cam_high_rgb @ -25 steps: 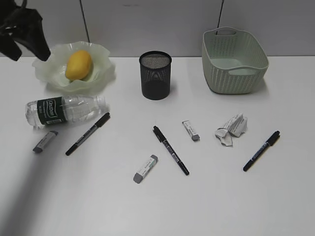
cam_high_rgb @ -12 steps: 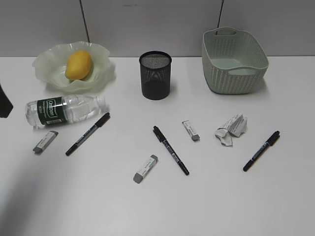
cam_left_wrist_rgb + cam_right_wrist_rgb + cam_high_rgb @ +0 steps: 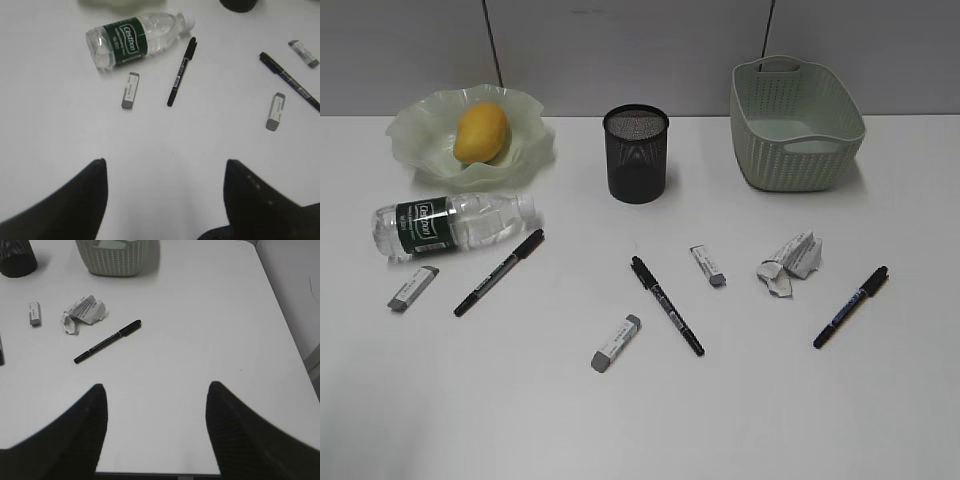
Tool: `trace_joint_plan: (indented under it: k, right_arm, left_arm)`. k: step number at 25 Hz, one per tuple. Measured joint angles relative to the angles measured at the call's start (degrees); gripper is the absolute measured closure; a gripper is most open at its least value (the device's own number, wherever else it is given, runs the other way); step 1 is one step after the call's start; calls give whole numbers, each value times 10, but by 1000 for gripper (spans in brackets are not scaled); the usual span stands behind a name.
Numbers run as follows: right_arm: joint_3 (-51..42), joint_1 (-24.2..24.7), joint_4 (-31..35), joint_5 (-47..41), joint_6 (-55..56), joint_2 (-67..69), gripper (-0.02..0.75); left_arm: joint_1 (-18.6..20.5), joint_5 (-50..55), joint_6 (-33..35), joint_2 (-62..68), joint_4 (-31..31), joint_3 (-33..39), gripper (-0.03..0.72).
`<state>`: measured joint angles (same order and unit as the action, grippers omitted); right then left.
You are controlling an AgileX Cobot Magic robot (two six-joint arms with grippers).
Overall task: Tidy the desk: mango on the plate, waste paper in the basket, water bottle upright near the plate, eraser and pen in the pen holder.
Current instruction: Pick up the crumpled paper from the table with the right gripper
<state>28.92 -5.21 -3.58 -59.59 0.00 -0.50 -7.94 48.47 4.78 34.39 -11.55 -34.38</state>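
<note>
**Desk condition: mango placed, remaining items loose**

At the upper left of the exterior view, the plate (image 3: 470, 135) sits on the desk (image 3: 640, 420) with the mango (image 3: 481, 132) inside it. Just below the plate, the water bottle (image 3: 453, 223) lies on its side, cap toward the right. Below the bottle's left end lies a grey-and-white eraser (image 3: 412, 288); just right of it a black pen (image 3: 499, 272) lies diagonally, its upper end near the bottle's cap.

At upper centre, the pen holder (image 3: 637, 153) stands upright. Below it, a second eraser (image 3: 616, 343) lies at lower centre, a second pen (image 3: 666, 305) runs diagonally beside it, and a third eraser (image 3: 708, 265) lies just right of that pen's upper end, apart from it.

At the upper right, the basket (image 3: 795, 124) stands upright. Below it, the waste paper (image 3: 789, 262) rests on the desk, well outside the basket. A third pen (image 3: 851, 307) lies diagonally at the lower right of the paper.

No arm appears in the exterior view. In the left wrist view, the left gripper (image 3: 165, 197) hangs above bare desk at the bottom of the frame, jaws spread wide, nothing between them. In the right wrist view, the right gripper (image 3: 156, 432) likewise has its jaws spread apart over bare desk, clear of the third pen and the paper.
</note>
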Motion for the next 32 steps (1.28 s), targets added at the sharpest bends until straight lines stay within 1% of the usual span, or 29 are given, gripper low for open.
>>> trace_joint_plan:
  k: [4, 9, 13, 18, 21, 23, 25, 28, 32]
  right_arm:
    - [0, 0, 0, 0, 0, 0, 241]
    - [0, 0, 0, 0, 0, 0, 241]
    - [0, 0, 0, 0, 0, 0, 241]
    - [0, 0, 0, 0, 0, 0, 241]
    - [0, 0, 3, 0, 0, 5, 241]
    - [0, 0, 2, 1, 0, 37, 241]
    - [3, 0, -7, 6, 0, 96, 241]
    - [10, 0, -23, 48, 0, 200, 241]
    - [18, 0, -22, 203, 19, 349, 241]
  left_arm:
    - [0, 25, -2, -107, 3, 13, 151]
    - [0, 51, -3, -190, 20, 27, 155]
    - [0, 58, -3, -206, 23, 28, 155]
    - [0, 98, -3, -206, 32, 28, 155]
    - [0, 104, -3, -206, 34, 28, 159]
    - [0, 106, -3, -206, 35, 28, 159]
    - [0, 106, -3, -206, 35, 28, 159]
    - [0, 106, -3, -206, 35, 28, 159]
    - [0, 106, -3, -206, 35, 28, 159]
